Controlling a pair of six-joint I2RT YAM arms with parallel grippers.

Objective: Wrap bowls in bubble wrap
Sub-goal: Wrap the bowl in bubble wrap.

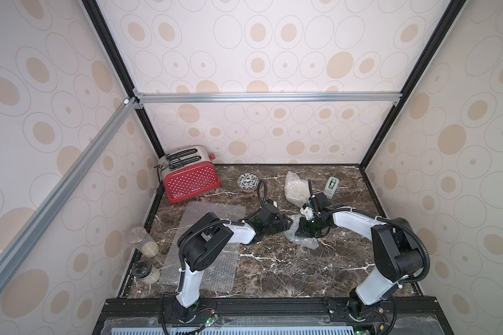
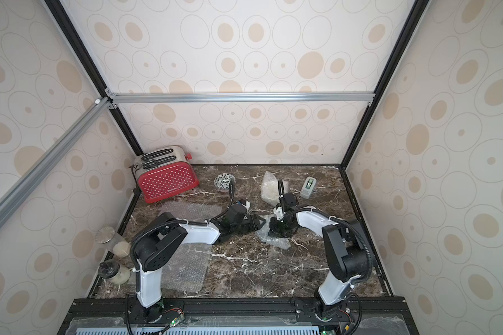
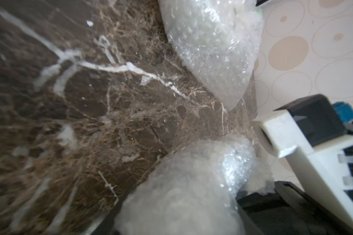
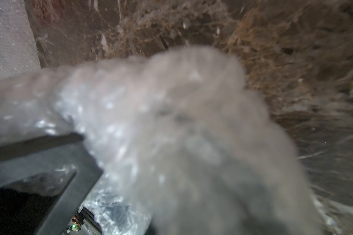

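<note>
Bubble wrap bundle: crumpled at the middle of the table, bunched between my two claws. Whether a bowl sits inside I cannot tell, because the plastic clouds everything.
Left claw: reaches in from the left side with its tips at the bundle's edge. My wrist view shows wrap close by but not my fingers, so I cannot tell if it is parted or clamped.
Right claw: points down onto the same bundle. Wrap crowds up to its camera in a blur, and I cannot tell whether it pinches a fold.
Leaf-pattern bowl: bare and upright near the far edge, not far from the red toaster in the far left corner.
Finished bundle: near the far edge, between that bowl and the tape dispenser. Something pale shows through it.
Spare sheet: flat along the left side, partly under my left arm.
Step in hand: as I judge it, gathering loose flaps over the middle bundle.
Doing it well: I should pin the bundle with one claw, take a single layer near a free corner with the other, then draw it low and snug across.
Risk: slick, springy wrap may slip free or drag the whole bundle along.
</note>
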